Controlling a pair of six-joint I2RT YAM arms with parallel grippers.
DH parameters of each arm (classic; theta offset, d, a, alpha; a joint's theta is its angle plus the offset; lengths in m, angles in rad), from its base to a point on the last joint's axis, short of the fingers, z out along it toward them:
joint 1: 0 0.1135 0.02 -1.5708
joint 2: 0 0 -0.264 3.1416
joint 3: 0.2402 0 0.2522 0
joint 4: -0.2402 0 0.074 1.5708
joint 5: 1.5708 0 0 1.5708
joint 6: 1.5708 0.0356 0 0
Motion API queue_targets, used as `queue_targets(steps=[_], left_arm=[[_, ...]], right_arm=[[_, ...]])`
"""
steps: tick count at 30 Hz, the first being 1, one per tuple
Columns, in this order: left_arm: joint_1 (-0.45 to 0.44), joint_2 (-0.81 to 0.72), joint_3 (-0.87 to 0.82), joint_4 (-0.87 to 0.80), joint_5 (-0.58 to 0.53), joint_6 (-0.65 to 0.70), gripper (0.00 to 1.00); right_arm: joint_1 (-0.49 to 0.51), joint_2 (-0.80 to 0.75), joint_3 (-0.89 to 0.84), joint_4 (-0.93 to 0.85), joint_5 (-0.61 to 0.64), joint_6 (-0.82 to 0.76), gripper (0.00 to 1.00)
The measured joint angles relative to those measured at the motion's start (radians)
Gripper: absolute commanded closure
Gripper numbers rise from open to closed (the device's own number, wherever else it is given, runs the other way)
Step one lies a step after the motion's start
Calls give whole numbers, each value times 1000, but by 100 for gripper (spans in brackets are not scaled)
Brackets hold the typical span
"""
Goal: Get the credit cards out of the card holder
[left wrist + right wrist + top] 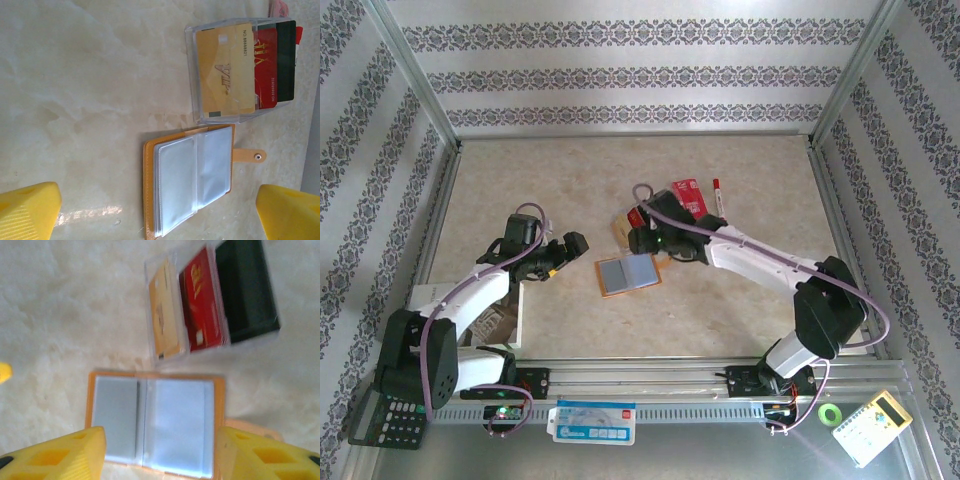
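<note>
The credit cards (225, 75) were found laid in a clear tray (191, 60) just beside the card holder (192, 185), whose pockets appeared empty; removal was judged complete; the left gripper (159, 210) and right gripper (160, 452) were observed open, nothing held.

top: high, far, downward | wrists: close, downward | shared: card holder (192, 185)

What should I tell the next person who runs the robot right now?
Left gripper: open, empty.
Right gripper: open, empty, hovering by the holder.
The flat orange card holder lies open on the marbled table. The pockets that show look empty.
The tan plastic card, red card and black card lie in the clear plastic tray beside it.
Done: three cards out.
Left: check the hidden pockets.
</note>
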Motion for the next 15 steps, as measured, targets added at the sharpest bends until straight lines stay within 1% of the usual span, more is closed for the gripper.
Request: queue_targets(steps=[3, 8, 12, 15], left_arm=[[7, 3, 0, 8, 0, 0, 0], [14, 5, 0, 14, 0, 0, 0], [18, 5, -6, 23, 1, -1, 0], [18, 5, -24, 29, 5, -6, 0]], right_arm=[[61, 23, -22, -9, 43, 48, 33], [128, 120, 0, -8, 72, 97, 32], [163, 210, 48, -21, 79, 123, 32], [173, 247, 80, -32, 78, 132, 32]])
